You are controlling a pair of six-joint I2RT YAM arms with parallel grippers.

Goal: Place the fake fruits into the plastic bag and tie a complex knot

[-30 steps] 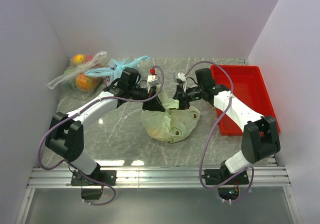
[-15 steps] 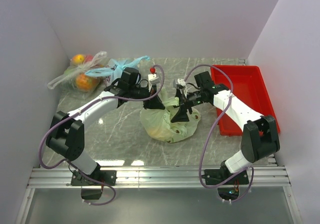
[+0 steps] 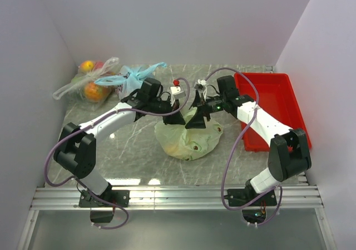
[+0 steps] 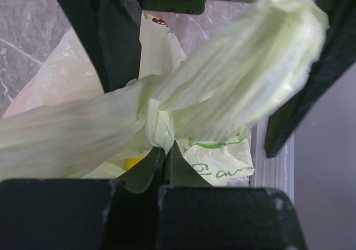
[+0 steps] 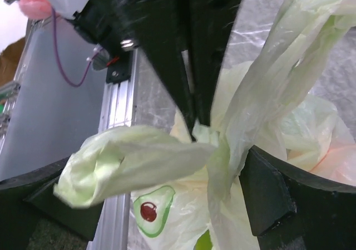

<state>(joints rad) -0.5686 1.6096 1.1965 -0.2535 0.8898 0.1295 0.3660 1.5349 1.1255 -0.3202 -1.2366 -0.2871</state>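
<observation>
Grippers moved together over green bag (image 3: 186,141), mid-table (image 3: 128,155).
L gripper (image 4: 161,158) pinches twisted handles shut; R gripper (image 5: 161,200) gapes around them. Avocado print (image 5: 147,208) shows in R wrist and overhead views; green lettering (image 4: 219,171) unreadable.

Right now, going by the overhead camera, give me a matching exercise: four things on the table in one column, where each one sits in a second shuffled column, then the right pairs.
Things
1. pale green translucent plastic bag
2. red plastic tray
3. light blue plastic bag
4. clear plastic bag of orange and red fruits

Places
A. far back left corner, by the left wall
B. middle of the marble table
C. right side, along the right wall
D. at the back, just right of the clear fruit bag

Pairs: 1-B, 2-C, 3-D, 4-A
</observation>
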